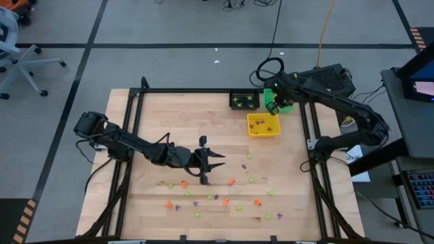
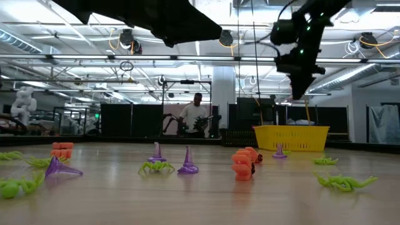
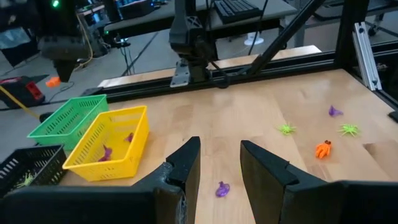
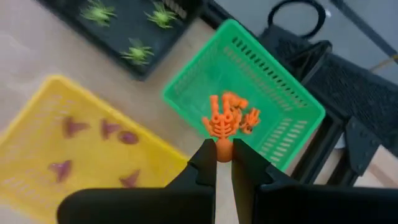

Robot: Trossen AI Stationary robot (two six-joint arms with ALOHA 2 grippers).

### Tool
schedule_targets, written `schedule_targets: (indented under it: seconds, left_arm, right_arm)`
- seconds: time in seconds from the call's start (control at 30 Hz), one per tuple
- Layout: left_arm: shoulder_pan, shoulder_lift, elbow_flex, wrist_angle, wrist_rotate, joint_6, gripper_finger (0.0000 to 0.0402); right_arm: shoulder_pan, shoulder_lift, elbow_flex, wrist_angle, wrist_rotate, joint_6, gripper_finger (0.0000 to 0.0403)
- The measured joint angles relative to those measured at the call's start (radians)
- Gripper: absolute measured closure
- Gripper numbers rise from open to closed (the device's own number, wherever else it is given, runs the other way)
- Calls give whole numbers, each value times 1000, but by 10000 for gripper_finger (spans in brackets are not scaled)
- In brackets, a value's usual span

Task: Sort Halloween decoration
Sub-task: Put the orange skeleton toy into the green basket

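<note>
Small orange, purple and light-green Halloween trinkets lie scattered over the near half of the wooden table. My right gripper hangs above the green bin at the far right. It is shut on an orange trinket. More orange pieces lie in that bin. My left gripper stands open over the middle of the table, pointing nearly level toward the right edge, nothing between its fingers. Below it a purple trinket rests on the table. My right gripper pinches the orange trinket's round head between its two fingertips. The fingers slant down from above. The trinket's branched part sticks out past the fingertips, lifted clear over the green bin.
A yellow bin holding purple trinkets sits beside the green bin. A black bin with green spiders stands at the far edge. A dark frame rims the table. In the low view a person stands far behind.
</note>
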Motion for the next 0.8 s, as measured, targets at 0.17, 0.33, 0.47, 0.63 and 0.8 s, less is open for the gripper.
schedule_targets:
  seconds: [0.17, 0.33, 0.47, 0.63, 0.8]
  left_arm:
    - [-1, 0, 0, -4, 0, -2, 288]
    - [0, 0, 0, -5, 1, -2, 288]
    - [-1, 0, 0, -5, 1, -8, 288]
    - [-1, 0, 0, -7, 1, -8, 288]
    - [-1, 0, 0, -8, 1, -8, 288]
  right_arm:
    - [-98, 121, 24, 1, -51, -36, 399]
    - [-164, 219, 27, 28, -50, -38, 399]
    - [-199, 266, 27, 71, -49, -47, 399]
    - [-221, 309, 27, 103, -48, -55, 398]
    - [-226, 358, 27, 110, -48, -62, 399]
